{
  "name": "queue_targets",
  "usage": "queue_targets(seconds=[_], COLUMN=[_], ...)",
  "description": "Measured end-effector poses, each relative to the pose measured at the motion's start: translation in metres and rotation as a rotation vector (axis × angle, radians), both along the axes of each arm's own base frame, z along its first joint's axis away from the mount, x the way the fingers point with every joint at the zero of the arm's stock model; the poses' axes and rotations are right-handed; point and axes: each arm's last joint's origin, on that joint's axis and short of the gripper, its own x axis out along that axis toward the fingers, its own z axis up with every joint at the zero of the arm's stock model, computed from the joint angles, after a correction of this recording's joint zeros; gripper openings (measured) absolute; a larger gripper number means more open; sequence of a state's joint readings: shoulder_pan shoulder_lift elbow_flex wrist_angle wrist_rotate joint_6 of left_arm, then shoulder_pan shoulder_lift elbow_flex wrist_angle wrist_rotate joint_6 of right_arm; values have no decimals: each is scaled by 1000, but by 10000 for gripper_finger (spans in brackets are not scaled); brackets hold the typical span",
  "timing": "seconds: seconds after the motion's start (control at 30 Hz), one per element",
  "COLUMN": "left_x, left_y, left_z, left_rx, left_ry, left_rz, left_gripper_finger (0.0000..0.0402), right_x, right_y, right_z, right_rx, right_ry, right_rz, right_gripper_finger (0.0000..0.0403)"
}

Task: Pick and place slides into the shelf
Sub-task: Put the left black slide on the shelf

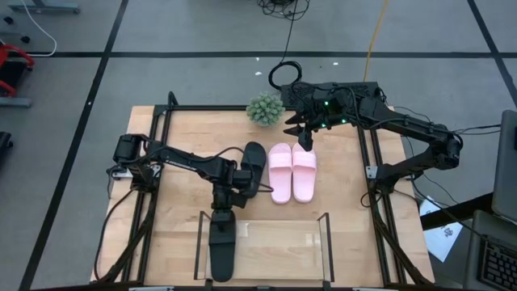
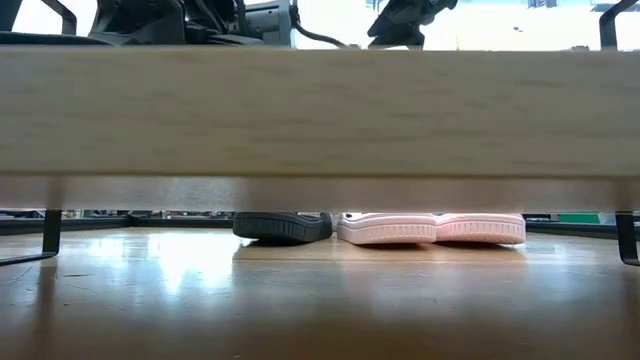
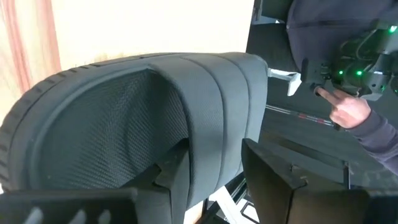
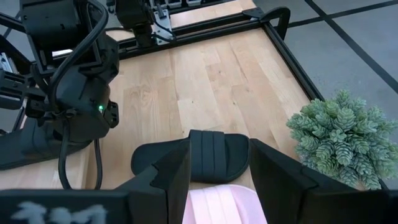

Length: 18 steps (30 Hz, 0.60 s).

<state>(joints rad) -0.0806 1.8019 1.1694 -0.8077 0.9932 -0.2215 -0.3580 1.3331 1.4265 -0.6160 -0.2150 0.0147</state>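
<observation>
In the high view my left gripper [image 1: 222, 207] is shut on a matte black slide [image 1: 222, 249] over the left end of the clear shelf [image 1: 279, 242]. That slide fills the left wrist view [image 3: 124, 124]. Whether it rests on the tray I cannot tell. The other black slide [image 1: 254, 165] lies sole down on the table next to the pink pair [image 1: 292, 172]. My right gripper [image 1: 305, 139] hovers open above the pink pair's far end. Its wrist view shows the free black slide [image 4: 193, 155] and a pink slide [image 4: 221, 208] between its fingers. My left gripper [image 3: 214, 165] pinches the black slide's wide strap [image 3: 211, 124] at one side. One finger [image 3: 168, 177] is at the strap's edge on the footbed side, and the other finger [image 3: 280, 186] is at its opposite edge. It comes from above at the slide's far end, and the slide reaches toward the near edge.
A small green plant [image 1: 265, 109] stands at the table's far edge beside the right gripper. Black frame rails [image 1: 373, 174] run along the table's sides. A wide pale band [image 2: 320, 110] blocks most of the low view. A person's hand [image 3: 345, 109] shows beyond the table.
</observation>
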Motion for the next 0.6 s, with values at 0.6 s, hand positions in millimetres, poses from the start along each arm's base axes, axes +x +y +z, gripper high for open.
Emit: queue_targets(seconds=[0.6], left_x=[3], left_y=[-1], left_z=[1], left_rx=[-15], left_ry=[-2], left_rz=[17], left_gripper_finger=[140], right_x=[0], right_y=[0], right_z=[1], right_rx=[-2], right_ry=[-6], right_rz=[0], right_gripper_finger=[153])
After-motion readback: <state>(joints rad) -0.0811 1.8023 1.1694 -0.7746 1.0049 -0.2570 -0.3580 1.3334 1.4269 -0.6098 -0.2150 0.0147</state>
